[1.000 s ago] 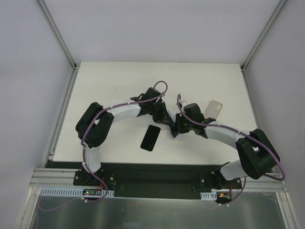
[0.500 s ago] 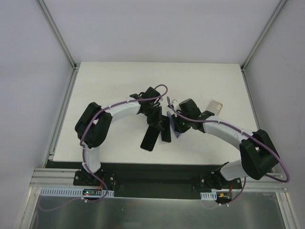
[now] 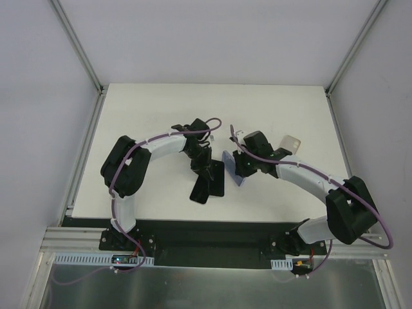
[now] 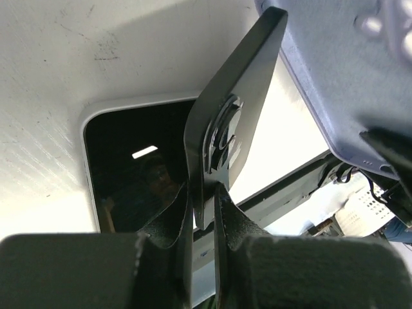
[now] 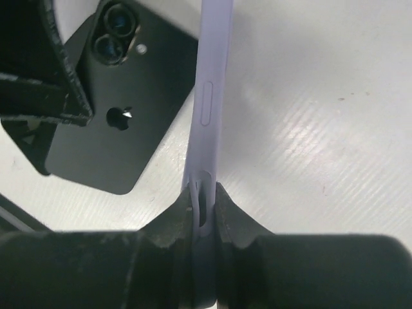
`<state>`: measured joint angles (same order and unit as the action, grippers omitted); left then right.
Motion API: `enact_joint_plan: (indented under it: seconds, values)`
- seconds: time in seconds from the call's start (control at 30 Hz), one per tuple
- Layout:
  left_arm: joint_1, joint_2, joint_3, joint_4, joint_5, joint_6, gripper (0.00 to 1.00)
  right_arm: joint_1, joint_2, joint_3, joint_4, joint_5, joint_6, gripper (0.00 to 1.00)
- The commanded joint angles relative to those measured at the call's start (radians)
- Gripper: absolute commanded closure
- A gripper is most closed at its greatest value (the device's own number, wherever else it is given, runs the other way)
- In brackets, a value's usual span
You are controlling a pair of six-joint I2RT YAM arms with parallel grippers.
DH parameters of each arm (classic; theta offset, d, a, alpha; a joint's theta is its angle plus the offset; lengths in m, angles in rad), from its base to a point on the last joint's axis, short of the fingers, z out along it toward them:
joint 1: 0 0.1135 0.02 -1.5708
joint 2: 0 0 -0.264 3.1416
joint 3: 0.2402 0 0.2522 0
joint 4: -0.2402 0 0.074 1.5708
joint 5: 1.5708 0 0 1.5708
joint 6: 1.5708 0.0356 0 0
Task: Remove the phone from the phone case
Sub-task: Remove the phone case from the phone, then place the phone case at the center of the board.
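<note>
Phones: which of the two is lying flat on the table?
The screen-up phone; the other phone is pinched edgewise in the left gripper.

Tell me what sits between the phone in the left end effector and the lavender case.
Nothing: the right wrist view shows only bare white table between the held phone and the lavender case, which are apart.

Bright, even light from above. The white surface (image 3: 148, 116) has only soft shadows. Low in the wrist views, the left claw (image 4: 205, 196) and right claw (image 5: 205, 193) look dark and blurry.
</note>
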<state>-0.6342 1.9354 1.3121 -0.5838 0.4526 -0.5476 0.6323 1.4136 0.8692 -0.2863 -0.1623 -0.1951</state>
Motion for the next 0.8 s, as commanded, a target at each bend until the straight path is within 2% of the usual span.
enact_joint_plan:
  seconds: [0.0, 0.43, 0.77]
  values:
    - [-0.009, -0.026, -0.001, -0.047, -0.129, 0.064, 1.0, -0.043, -0.07, 0.039, 0.154, 0.081, 0.129, 0.99]
    - [0.04, -0.121, 0.039, 0.087, 0.064, -0.052, 1.0, -0.164, -0.162, -0.058, 0.161, 0.13, 0.267, 0.99]
    - [0.191, -0.214, 0.119, 0.091, 0.048, -0.048, 1.0, -0.233, -0.073, -0.016, 0.117, 0.127, 0.332, 0.99]
